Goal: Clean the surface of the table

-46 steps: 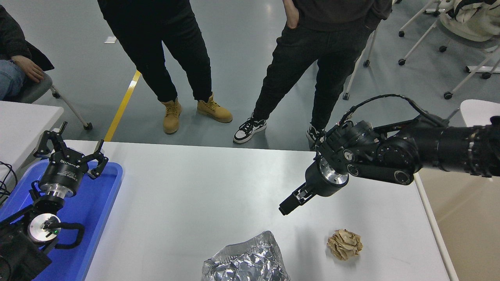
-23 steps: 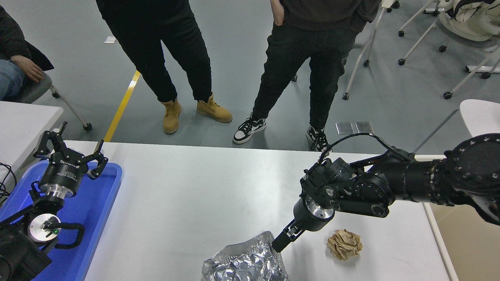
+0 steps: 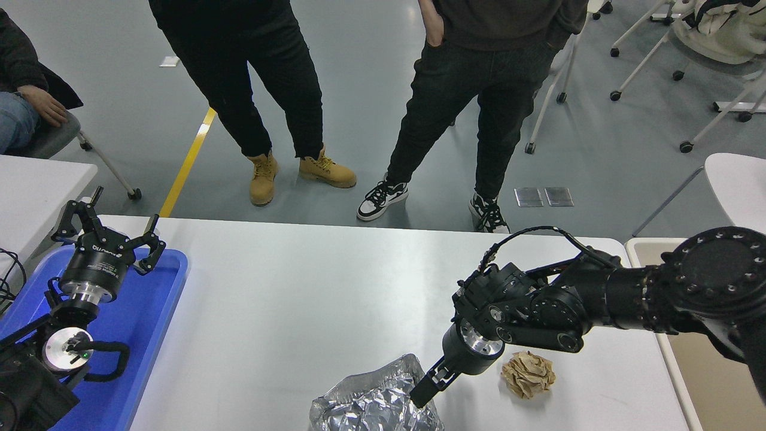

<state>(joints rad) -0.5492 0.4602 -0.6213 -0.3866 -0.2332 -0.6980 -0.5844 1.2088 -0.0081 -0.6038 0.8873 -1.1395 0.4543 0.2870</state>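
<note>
The table surface (image 3: 299, 299) is a wide white top with rounded corners. A crumpled silver foil sheet (image 3: 374, 404) lies at its near edge. A crumpled brown paper ball (image 3: 528, 374) lies to the foil's right. My right gripper (image 3: 420, 395) comes in from the right, points down and left, and its tip rests at the foil's upper right edge. I cannot tell whether its fingers pinch the foil. My left gripper (image 3: 108, 230) is parked open above the blue tray.
A blue plastic tray (image 3: 149, 323) sits on the table's left end. Two people stand at the far side and a third sits at the upper left. A smaller white table (image 3: 36, 185) is at the left and wheeled chairs at the upper right.
My right arm has swung down and toward me, from above the table's middle right to the foil's upper right edge. The left arm, foil and paper ball have not moved.
</note>
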